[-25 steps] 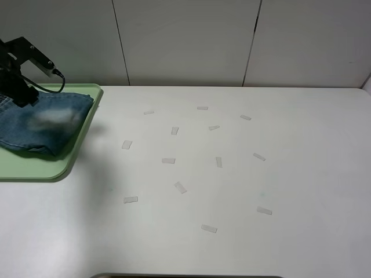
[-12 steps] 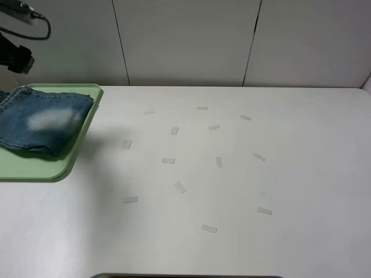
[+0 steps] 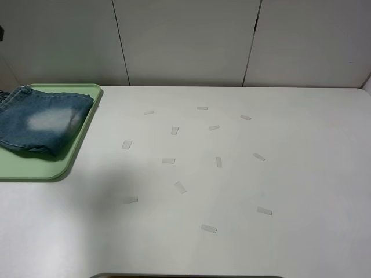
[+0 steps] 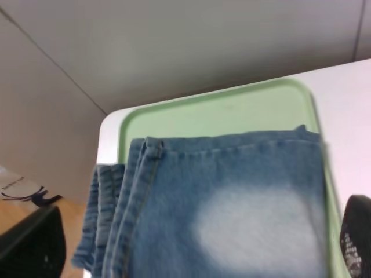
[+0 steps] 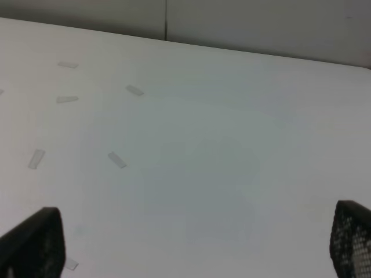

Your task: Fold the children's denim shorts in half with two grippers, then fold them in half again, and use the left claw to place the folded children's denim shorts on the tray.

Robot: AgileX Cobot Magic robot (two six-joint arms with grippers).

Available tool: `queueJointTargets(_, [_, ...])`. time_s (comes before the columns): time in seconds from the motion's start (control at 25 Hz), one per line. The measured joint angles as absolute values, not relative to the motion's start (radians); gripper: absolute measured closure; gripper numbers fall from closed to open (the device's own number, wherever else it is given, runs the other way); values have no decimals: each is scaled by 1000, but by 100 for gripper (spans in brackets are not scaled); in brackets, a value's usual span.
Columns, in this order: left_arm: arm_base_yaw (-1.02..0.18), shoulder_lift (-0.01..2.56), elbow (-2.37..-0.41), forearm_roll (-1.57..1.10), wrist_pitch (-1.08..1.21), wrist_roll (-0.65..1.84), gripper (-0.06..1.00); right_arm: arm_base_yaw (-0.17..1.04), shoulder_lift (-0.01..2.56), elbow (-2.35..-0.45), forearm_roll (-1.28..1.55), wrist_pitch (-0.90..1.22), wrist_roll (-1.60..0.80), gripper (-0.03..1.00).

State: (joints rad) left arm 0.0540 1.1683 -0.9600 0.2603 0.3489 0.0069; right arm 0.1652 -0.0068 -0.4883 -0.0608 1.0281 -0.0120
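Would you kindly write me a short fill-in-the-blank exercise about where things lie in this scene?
1. The folded denim shorts lie on the light-green ____.
2. The tray sits at the table's ____ edge in the high view.
3. Small strips of ____ dot the white table.
4. Neither gripper holds the shorts; both stand ____.

Missing words: tray; left; tape; open

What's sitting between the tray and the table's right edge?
Only bare white table with about a dozen small tape strips scattered mid-table, seen in the high view. The tray holds the folded shorts.
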Motion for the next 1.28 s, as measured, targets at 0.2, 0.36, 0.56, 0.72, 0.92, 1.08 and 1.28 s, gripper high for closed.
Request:
queueJointTargets(0.2, [54, 872, -813, 163, 373, 7, 0, 165, -7, -488, -61, 1028, -12, 27])
queueJointTargets(0.36, [54, 651, -717, 141, 442, 7, 0, 165, -7, -488, -61, 1028, -12, 27])
queueJointTargets(0.56, [54, 394, -624, 138, 586, 6, 0, 165, -7, -488, -61, 1028, -12, 27])
queueJointTargets(0.72, [54, 277, -588, 135, 702, 0, 0, 165, -7, -488, -61, 1028, -12, 27])
queueJointTargets(0.92, [54, 103, -549, 95, 837, -29, 1, 165, -7, -488, -61, 1028, -12, 27])
queueJointTargets(1.08, [54, 41, -514, 69, 882, -31, 1, 165, -7, -488, -61, 1028, -12, 27])
queueJointTargets(1.28, [54, -3, -504, 62, 896, -31, 2, 165, -7, -488, -61, 1028, -12, 27])
